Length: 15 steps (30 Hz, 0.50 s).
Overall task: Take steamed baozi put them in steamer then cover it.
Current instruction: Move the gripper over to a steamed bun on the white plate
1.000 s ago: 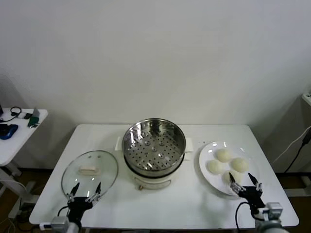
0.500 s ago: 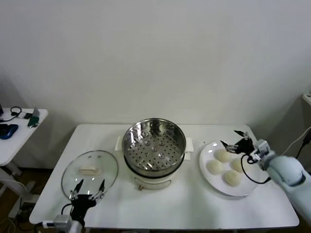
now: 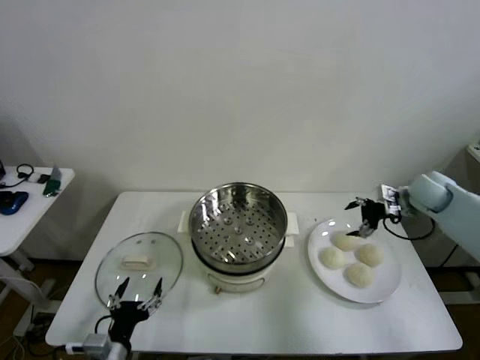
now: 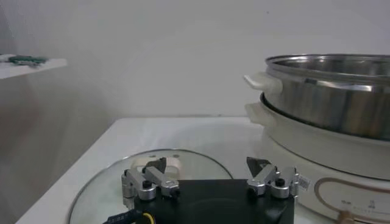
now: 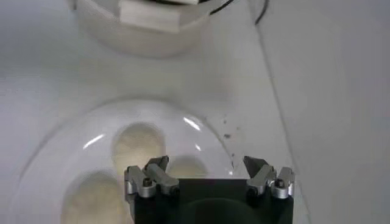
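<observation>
Near the white desk's (image 3: 247, 315) front left corner I see my left gripper (image 3: 136, 288) parked, jaws wide, just in front of the round clear glass cover (image 3: 139, 266) lying flat. At mid-desk stands the shiny perforated steel steamer (image 3: 238, 222) on its cream base, empty. Four off-white round steamed baozi (image 3: 346, 241) sit on the flat white plate (image 3: 381, 285) toward the right edge; my right gripper (image 3: 361, 212) hangs over the plate's far rim, spread wide, holding nothing.

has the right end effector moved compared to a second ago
Yes. The right end effector, open, has gone from the near edge of the white plate to its far edge, above the rearmost steamed baozi, farther from the robot.
</observation>
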{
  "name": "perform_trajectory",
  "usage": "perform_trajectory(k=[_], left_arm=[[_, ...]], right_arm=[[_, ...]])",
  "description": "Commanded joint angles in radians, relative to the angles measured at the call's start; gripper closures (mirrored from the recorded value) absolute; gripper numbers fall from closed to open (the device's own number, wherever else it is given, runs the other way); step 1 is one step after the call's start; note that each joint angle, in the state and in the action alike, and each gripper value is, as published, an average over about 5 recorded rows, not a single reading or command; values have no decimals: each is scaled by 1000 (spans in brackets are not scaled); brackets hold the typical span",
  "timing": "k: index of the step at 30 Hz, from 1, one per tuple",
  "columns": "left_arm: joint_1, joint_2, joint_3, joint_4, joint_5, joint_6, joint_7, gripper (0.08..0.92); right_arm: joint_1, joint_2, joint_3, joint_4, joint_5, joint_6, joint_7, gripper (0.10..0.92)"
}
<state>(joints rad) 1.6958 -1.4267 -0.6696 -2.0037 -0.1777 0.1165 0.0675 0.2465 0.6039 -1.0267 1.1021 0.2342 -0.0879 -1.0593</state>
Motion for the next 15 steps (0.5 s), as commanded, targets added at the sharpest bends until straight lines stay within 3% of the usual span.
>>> perform_trajectory(k=[1,15], left_arm=[[2,-1,0,2,-1,-2,0,177],[-5,-3,-1,31,-3,-9,0,177]], right_arm=[[138,60,-253,-124,-9,-14,-118,203],[-124,240,-11,-297,-99,3,-16,203]])
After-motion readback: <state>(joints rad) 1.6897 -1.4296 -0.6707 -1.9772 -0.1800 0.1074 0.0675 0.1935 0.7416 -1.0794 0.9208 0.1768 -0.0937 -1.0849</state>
